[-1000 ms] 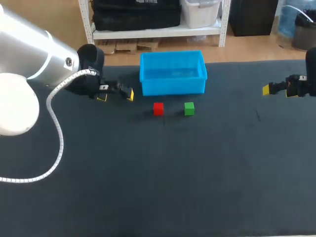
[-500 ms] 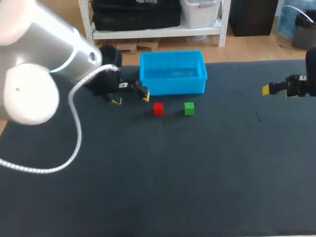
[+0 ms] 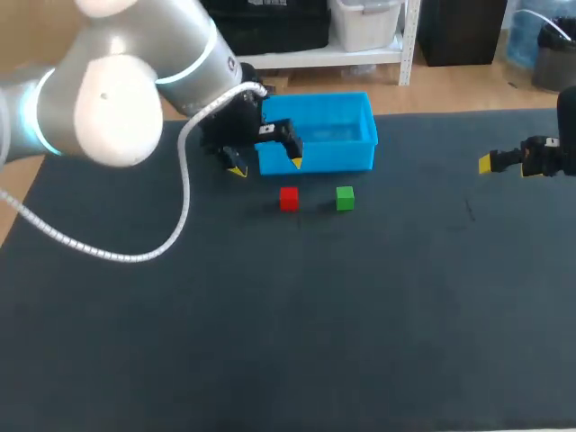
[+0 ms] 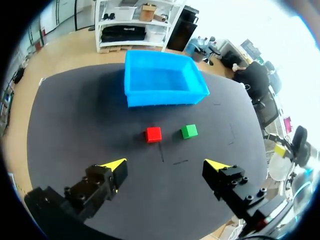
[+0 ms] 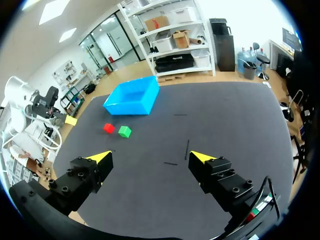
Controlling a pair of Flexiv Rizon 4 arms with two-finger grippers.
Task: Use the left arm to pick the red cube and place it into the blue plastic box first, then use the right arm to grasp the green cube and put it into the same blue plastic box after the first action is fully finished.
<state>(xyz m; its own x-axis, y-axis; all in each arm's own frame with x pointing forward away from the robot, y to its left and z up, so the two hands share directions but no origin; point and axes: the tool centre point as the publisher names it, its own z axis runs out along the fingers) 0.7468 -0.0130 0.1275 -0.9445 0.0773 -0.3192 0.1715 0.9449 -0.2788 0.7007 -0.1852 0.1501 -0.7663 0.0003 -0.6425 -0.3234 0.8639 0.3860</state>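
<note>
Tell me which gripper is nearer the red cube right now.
Left. The left gripper hangs open close to the red cube, by the blue box; the right gripper is far off to the cube's right.

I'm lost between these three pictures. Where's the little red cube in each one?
Head view: red cube in front of the blue box, beside the green cube.
Left wrist view: red cube ahead of the left gripper, between it and the blue box.
Right wrist view: red cube far ahead of the right gripper, beside the green cube.
Shared landmark: the blue box.
</note>
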